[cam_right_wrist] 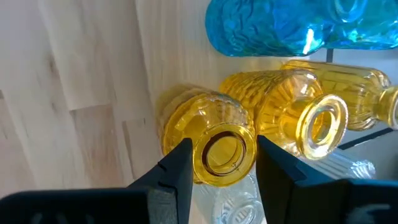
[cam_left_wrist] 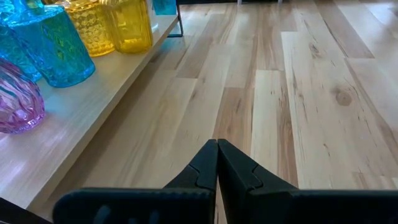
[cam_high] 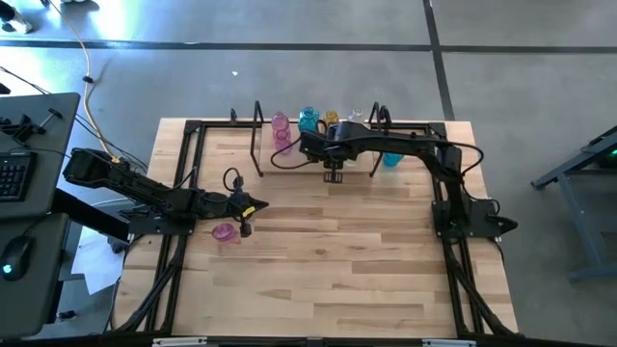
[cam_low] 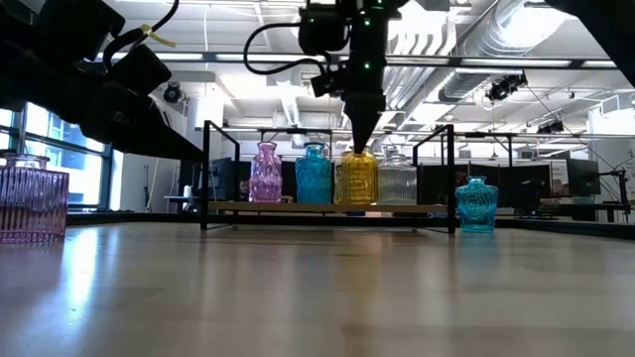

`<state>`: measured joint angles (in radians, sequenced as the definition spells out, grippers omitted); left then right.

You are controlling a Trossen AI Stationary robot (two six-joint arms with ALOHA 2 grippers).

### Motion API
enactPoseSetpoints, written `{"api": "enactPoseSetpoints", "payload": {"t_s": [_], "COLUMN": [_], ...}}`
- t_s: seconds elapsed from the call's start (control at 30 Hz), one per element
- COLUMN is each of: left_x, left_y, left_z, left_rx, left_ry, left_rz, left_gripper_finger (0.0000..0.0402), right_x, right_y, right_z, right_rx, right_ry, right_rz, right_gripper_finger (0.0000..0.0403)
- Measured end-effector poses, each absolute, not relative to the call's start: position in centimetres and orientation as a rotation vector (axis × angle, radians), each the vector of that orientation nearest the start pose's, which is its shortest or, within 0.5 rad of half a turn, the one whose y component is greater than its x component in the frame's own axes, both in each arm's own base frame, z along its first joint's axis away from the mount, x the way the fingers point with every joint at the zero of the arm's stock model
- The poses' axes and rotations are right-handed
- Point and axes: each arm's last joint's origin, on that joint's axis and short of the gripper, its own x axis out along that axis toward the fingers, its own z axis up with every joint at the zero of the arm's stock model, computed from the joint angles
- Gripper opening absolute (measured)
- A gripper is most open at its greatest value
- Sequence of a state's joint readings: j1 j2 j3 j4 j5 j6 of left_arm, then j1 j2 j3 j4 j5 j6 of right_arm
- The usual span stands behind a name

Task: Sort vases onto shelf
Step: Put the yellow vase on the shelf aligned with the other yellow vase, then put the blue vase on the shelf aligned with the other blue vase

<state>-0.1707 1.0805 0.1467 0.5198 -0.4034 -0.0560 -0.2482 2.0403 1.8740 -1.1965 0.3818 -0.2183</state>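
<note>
Yellow ribbed vase (cam_right_wrist: 214, 146) between right gripper (cam_right_wrist: 221, 163) fingers; beside it teal vase (cam_low: 314, 175), pink vase (cam_low: 265, 173), clear vase (cam_low: 397, 178).

Lighting: bright, even, overhead. Low view: ceiling strip lights (cam_low: 556, 74) blown out above shelf (cam_low: 327, 207); arm (cam_low: 99, 79) left of shelf in near silhouette, backlit by window; broad sheen on tabletop (cam_low: 317, 288) before shelf; pink vase (cam_low: 30, 203) at frame edge soft, cropped. High view: soft short shadows on tabletop beside arms. Right wrist view: specular glints on yellow vase (cam_right_wrist: 214, 140) rim; near fingers (cam_right_wrist: 177, 168) blurred. Left wrist view: vases on shelf translucent, glowing.
</note>
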Motion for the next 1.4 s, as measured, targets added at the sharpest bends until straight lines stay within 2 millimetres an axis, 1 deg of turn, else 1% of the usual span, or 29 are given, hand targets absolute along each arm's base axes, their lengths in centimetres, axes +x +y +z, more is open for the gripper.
{"api": "enactPoseSetpoints", "payload": {"t_s": [0.1, 0.43, 0.63, 1.07, 1.4], "left_x": [17.5, 17.5, 17.5, 17.5, 17.5], "left_y": [-1.9, -1.9, -1.9, -1.9, -1.9], "left_z": [13.7, 13.7, 13.7, 13.7, 13.7], "left_rx": [0.062, 0.059, 0.059, 0.056, 0.050], "left_ry": [0.391, 0.391, 0.391, 0.391, 0.391], "left_rz": [0.240, 0.241, 0.240, 0.233, 0.233], "left_gripper_finger": [0.0000, 0.0000, 0.0000, 0.0000, 0.0000], "right_x": [39.4, 39.4, 39.4, 39.4, 39.5], "right_y": [-11.3, -11.3, -11.4, -11.4, -11.4], "right_z": [26.3, 26.3, 26.2, 26.2, 27.9], "right_rx": [-0.256, -0.242, -0.235, -0.248, -0.235], "right_ry": [1.435, 1.432, 1.432, 1.436, 1.408], "right_rz": [-0.393, -0.418, -0.431, -0.446, -0.455], "right_gripper_finger": [0.0116, 0.0163, 0.0182, 0.0185, 0.0185]}}
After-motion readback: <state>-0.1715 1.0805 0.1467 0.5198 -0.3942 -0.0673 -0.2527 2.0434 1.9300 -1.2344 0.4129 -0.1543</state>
